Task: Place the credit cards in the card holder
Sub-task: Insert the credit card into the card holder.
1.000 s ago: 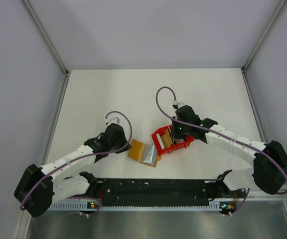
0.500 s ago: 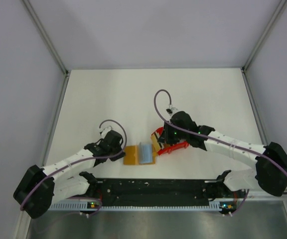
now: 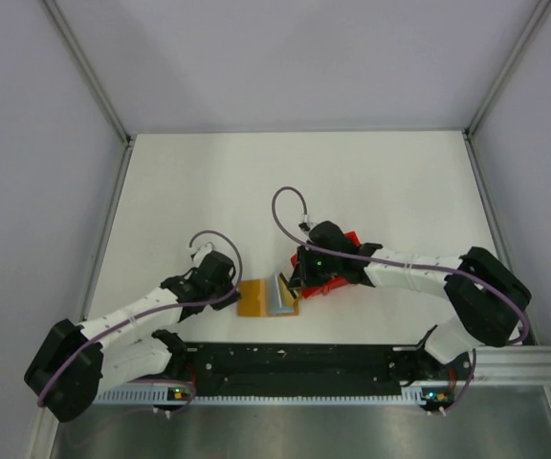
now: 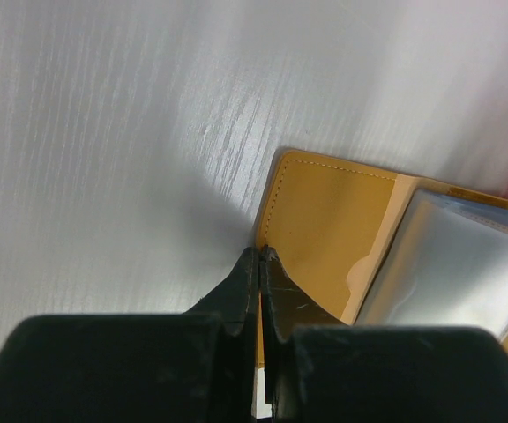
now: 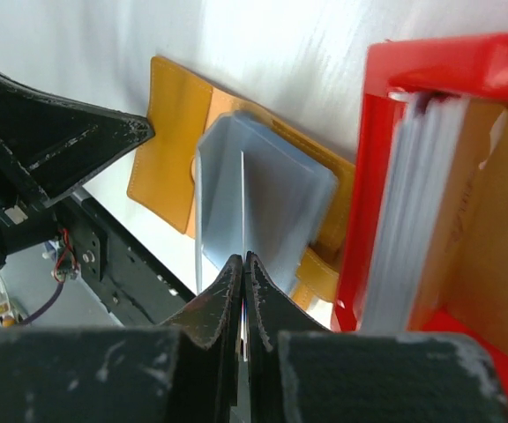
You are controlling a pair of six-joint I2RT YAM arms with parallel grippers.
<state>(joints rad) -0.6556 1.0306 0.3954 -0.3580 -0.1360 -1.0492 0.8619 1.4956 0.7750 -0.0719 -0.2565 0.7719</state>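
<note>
We count one card holder (image 3: 253,298), opened flat, long axis left-right. The left fingers (image 4: 241,291) pinch its edge; the right fingers (image 5: 223,295) pinch one credit card (image 5: 241,203).

The card holder (image 3: 253,298) lies open on the table (image 3: 256,191) close to its near edge, the left gripper (image 4: 258,256) pinching its left edge. The tray (image 5: 373,176) sits just right of it, with cards (image 5: 404,220) standing on edge inside. The right gripper (image 5: 243,260) holds one card (image 5: 242,203) edge-up over the holder's right half.
</note>
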